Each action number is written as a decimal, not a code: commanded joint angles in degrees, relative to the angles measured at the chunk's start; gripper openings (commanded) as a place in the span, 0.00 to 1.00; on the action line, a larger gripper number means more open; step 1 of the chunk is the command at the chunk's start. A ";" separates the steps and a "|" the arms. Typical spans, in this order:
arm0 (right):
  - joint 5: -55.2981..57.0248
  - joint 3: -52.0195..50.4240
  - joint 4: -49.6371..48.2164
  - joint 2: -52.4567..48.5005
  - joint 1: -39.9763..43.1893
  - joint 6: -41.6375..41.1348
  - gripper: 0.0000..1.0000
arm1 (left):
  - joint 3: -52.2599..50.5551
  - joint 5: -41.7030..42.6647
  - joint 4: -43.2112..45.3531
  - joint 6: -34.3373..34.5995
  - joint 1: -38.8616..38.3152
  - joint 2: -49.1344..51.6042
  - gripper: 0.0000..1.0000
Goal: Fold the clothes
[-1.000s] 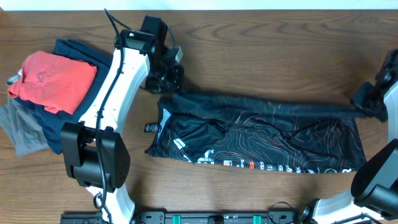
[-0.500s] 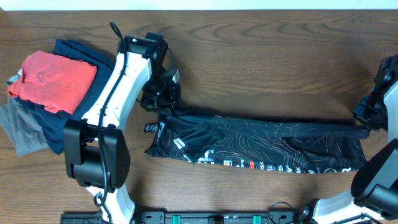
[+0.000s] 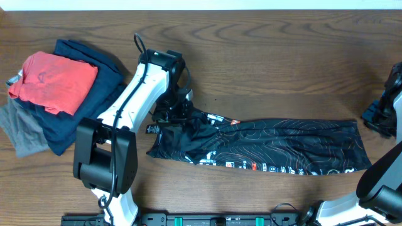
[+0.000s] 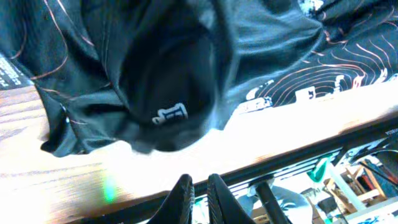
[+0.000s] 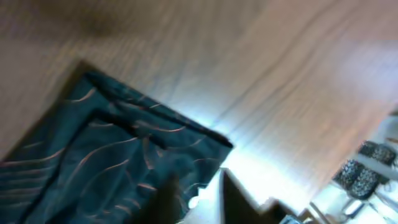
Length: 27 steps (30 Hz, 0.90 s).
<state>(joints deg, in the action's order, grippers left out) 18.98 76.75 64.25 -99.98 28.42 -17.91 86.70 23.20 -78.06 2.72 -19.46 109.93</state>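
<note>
Since a second ago the left end effector (image 3: 176,112) has drawn the far edge of the black jersey (image 3: 282,147) back over its near half, and the right end effector (image 3: 379,118) has let go, fingers apart, with the jersey's flat corner just ahead of it. The left one's fingers (image 4: 182,193) sit nearly together on nothing, close above the bunched collar end. Bare desk (image 3: 282,63) lies open beyond both; well off the left one's outer side sits a red-topped garment pile (image 3: 56,78).
</note>
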 commanded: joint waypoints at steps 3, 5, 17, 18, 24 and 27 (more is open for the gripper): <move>-9.11 -1.77 -1.27 0.17 0.20 2.32 0.40 | -0.35 -0.07 -0.55 -0.74 0.13 0.13 0.12; -9.42 -3.41 -3.23 0.17 0.17 2.10 0.40 | -0.35 -0.09 -0.28 -0.74 0.13 0.13 0.12; -14.82 -16.87 -21.11 0.15 0.11 0.57 0.47 | -0.35 -0.07 1.20 -0.72 0.13 0.13 0.13; -14.75 -17.22 -21.51 0.15 0.11 0.59 0.44 | -0.35 -0.07 1.20 -0.72 0.13 0.13 0.13; -14.12 -17.57 -21.99 0.11 0.13 0.61 0.34 | -0.35 -0.07 1.42 -0.72 0.13 0.13 0.13; -12.52 -17.68 -21.84 0.11 0.13 0.61 0.38 | -0.35 -0.07 1.44 -0.72 0.13 0.13 0.13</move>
<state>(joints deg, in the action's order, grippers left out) 5.15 59.40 42.37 -100.01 28.38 -17.17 86.70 23.20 -76.47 2.72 -19.46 109.93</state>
